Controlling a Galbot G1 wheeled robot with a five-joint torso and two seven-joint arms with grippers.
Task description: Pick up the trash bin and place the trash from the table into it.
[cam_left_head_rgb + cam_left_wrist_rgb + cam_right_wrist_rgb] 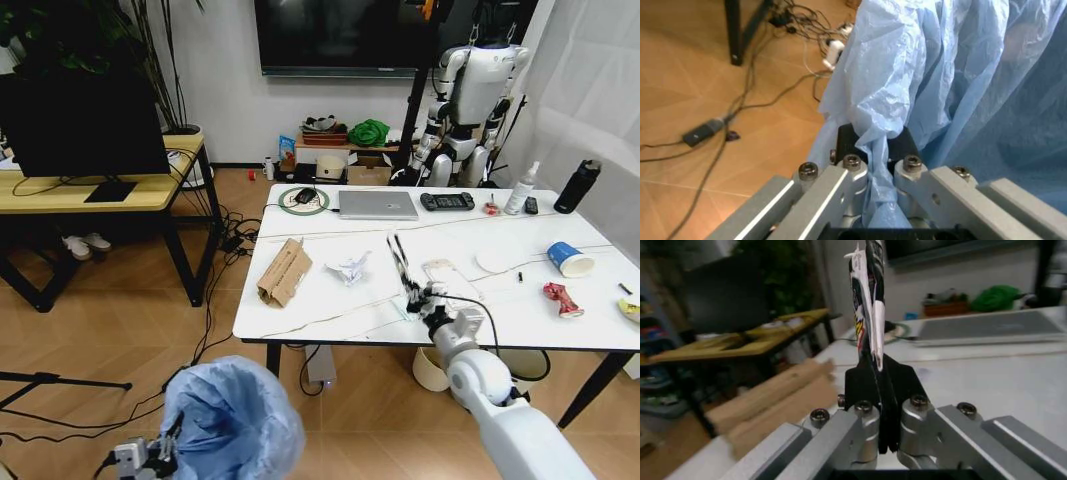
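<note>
Pinching wrapper [865, 295], bin bag [920, 75] clamped

- Warm herringbone wooden floor [120, 330], strewn with black cables [215, 290].
- Wooden-topped black-legged desk [100, 190] bearing a dark monitor [85, 125].
- Plain white wall [225, 90] carrying a black wall-mounted screen [335, 35].
- Sheer white curtain [590, 90].

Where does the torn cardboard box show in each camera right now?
Head view: cardboard box lies on the table's left part.
Left wrist view: not in it.
Right wrist view: blurred brown box beside the right gripper.
Shared landmark: silver laptop.
</note>
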